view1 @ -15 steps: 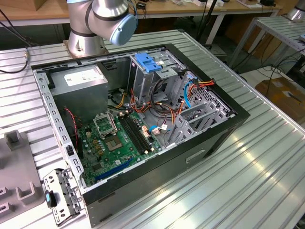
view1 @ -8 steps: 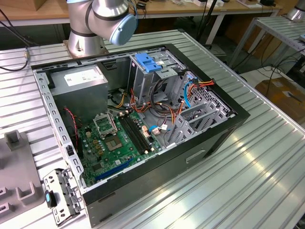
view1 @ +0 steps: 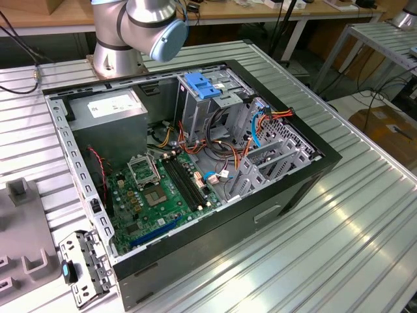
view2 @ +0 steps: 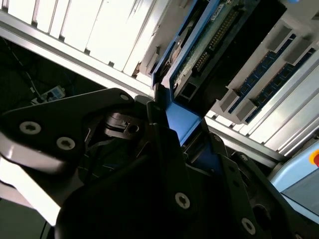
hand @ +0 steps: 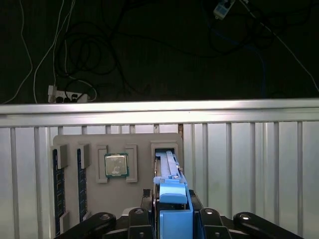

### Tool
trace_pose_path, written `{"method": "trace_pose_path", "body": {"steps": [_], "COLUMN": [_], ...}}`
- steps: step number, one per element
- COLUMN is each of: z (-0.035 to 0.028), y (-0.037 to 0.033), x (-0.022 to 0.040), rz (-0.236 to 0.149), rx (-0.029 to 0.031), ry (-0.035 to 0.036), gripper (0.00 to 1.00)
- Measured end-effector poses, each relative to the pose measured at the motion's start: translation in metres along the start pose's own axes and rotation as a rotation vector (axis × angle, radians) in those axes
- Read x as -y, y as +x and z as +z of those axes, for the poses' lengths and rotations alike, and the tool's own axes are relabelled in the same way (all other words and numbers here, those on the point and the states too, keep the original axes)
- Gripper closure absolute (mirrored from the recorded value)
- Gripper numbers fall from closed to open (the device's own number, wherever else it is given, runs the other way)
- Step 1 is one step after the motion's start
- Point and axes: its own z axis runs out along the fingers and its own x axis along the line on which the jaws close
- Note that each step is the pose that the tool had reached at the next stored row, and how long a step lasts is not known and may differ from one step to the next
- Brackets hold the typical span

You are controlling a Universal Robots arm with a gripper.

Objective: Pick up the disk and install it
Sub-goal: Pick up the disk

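The disk (hand: 167, 160) stands on edge, grey and thin, with a blue plastic carrier end (hand: 174, 209). My gripper (hand: 173, 221) is shut on that blue end, one black finger (hand: 141, 219) on each side. The disk's far end sits at a slot (hand: 165, 147) in a grey fixture plate (hand: 142, 189); I cannot tell whether it is still seated there. In the second wrist view the disk's green circuit-board side (view2: 209, 42) and blue carrier edge (view2: 183, 119) show between the fingers of the gripper (view2: 180, 133).
The fixture plate also holds a processor chip (hand: 116, 165) and memory sticks (hand: 59, 191), on a ribbed aluminium table (hand: 249, 164) near its edge. In the exterior view an open computer case (view1: 306, 186) shows a motherboard (view1: 163, 192), cables and a drive cage with a blue latch (view1: 203, 86); the arm's base (view1: 117, 52) stands behind it.
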Motion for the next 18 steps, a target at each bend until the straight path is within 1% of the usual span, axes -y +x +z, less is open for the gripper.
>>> {"method": "trace_pose_path", "body": {"steps": [10, 11, 12, 13, 18], "z": [-0.0007, -0.0016, -0.0042, -0.0055, -0.0065], "y": [0.0, 0.0, 0.0001, 0.0001, 0.0001], "x": [0.0, 0.0, 0.0001, 0.0001, 0.0001], "rz": [0.0, 0.0, 0.0, 0.0, 0.0], "rx": [0.0005, 0.0006, 0.0005, 0.0006, 0.0005], "ry": [0.0001, 0.0002, 0.0001, 0.0002, 0.0001], "gripper": [0.63, 0.63, 0.63, 0.63, 0.63]}}
